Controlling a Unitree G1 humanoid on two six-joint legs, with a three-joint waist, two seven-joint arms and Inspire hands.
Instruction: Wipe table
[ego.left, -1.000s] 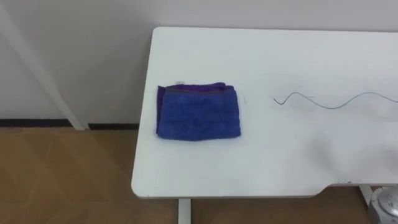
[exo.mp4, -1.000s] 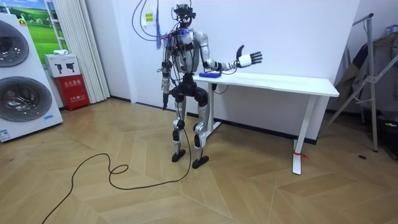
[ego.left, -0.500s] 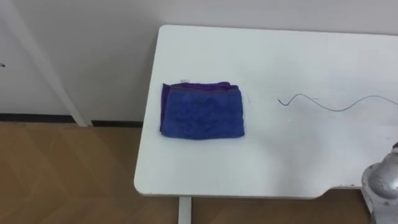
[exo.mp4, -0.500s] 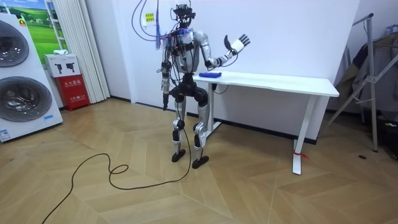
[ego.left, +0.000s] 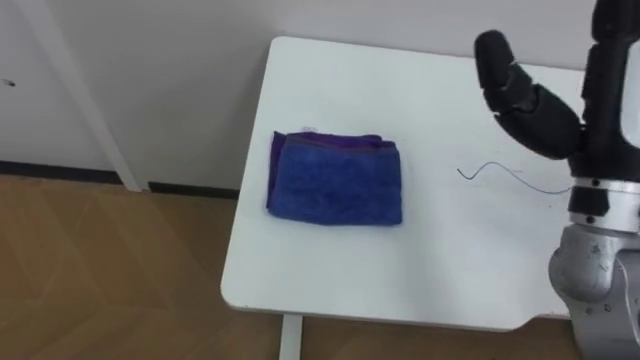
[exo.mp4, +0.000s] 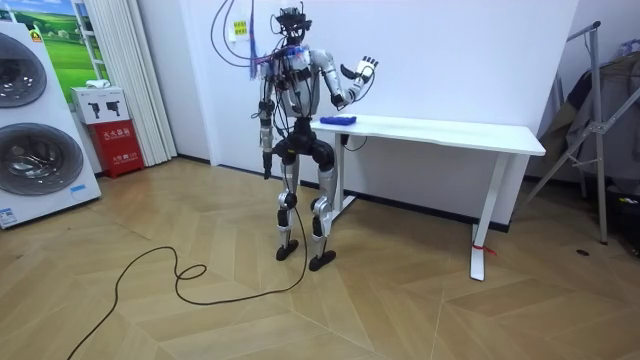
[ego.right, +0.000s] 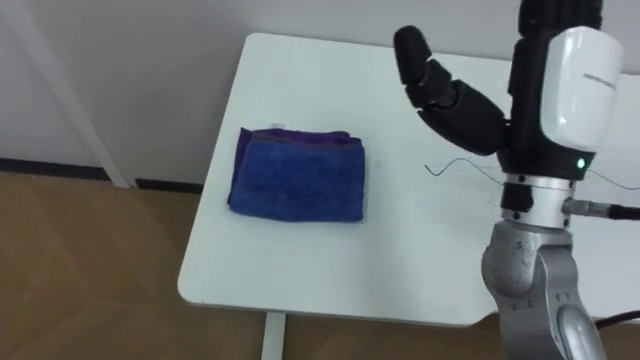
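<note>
Your robot stands at the end of the white table (ego.left: 330, 285) on the room view's left, facing across it. The folded blue cloth (ego.left: 336, 181), the thing you need for wiping, lies flat on the tabletop near that end, close to the left edge and well apart from either hand. Your right hand (ego.right: 500, 115) is up in the air above the table, to the right of the cloth. It is open and holds nothing, with the thumb splayed out toward the cloth and the fingers (ego.right: 560, 15) straight, pointing upward. On the table beneath that hand you can see a thin dark wavy line (ego.left: 490, 171). Your left hand (exo.mp4: 267, 160) hangs down at the robot's side in the room view. Whether it is open or closed cannot be told from there.
</note>
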